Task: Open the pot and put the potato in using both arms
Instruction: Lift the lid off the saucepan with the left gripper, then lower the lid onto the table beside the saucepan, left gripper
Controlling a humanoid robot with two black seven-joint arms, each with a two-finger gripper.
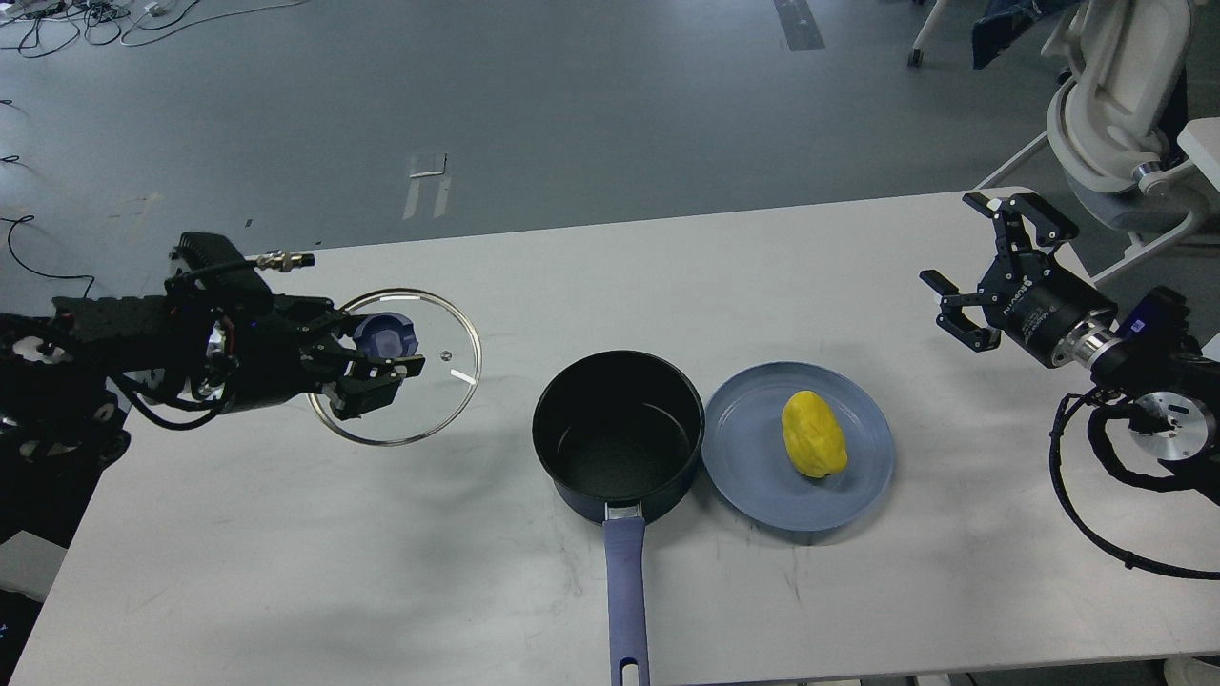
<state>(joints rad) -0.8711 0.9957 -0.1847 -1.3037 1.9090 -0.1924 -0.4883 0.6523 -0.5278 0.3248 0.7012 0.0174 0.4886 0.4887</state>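
Note:
The dark navy pot (618,436) stands open at the table's middle, its black inside empty, its long blue-purple handle (624,600) pointing toward me. My left gripper (381,357) is shut on the blue knob of the glass lid (429,400) and holds it above the table, well left of the pot. The yellow potato (813,433) lies on a flat blue-grey plate (753,476) just right of the pot. My right gripper (986,272) is open and empty above the table's far right, apart from the potato.
The white table (858,267) ends close behind my right gripper. A white chair base (1115,114) stands off the table's back right corner. Cables from my right arm (1096,495) hang over the right edge.

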